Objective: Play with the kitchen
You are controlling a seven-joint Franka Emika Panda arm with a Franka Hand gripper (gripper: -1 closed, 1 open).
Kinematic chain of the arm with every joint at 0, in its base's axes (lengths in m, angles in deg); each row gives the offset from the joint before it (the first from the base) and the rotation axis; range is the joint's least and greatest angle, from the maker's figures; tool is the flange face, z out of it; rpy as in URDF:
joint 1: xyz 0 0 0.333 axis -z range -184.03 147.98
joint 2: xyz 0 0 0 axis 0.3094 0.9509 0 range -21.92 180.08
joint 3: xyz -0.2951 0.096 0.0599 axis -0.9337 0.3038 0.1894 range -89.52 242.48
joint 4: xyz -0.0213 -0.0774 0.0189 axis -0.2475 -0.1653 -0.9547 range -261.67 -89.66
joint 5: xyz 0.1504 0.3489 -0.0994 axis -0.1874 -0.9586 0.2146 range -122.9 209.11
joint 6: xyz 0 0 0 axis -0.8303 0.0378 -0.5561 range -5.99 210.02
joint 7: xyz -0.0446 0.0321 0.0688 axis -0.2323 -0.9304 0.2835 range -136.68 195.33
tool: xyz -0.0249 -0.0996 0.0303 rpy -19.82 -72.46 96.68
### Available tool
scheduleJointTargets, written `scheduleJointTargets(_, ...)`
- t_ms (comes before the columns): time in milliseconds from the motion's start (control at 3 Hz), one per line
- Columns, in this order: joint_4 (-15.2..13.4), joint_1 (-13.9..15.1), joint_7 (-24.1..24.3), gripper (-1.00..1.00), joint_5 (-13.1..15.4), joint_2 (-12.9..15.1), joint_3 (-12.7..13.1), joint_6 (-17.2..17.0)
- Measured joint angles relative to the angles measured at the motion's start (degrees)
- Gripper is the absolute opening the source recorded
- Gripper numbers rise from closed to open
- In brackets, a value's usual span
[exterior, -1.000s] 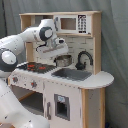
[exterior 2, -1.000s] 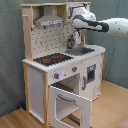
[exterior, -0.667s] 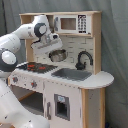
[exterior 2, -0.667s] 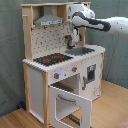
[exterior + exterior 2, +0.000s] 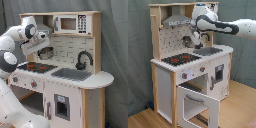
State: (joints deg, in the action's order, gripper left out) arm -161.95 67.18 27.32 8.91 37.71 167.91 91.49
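My pincer (image 5: 194, 40) hovers mid-frame above the kitchen (image 5: 188, 70) stovetop (image 5: 180, 59), its spread I cannot tell; I rise slowly, clear of the hood (image 5: 177, 20)

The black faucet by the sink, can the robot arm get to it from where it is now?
Probably yes. The gripper hangs above the counter near the back wall, and nothing stands between it and the faucet.

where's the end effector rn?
In the second exterior view the end effector hangs above the kitchen counter, under the hood, between the stovetop and the sink.
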Motion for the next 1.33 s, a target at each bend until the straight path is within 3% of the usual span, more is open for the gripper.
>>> scheduleJointTargets(667, 5.5, 3.0, -0.2, -1.00, 0.0, 0.0, 8.3, 5.8)
scheduleJointTargets(1333, 12.9, 8.4, -1.3, -1.00, 0.0, -0.5, 17.1, 6.8)
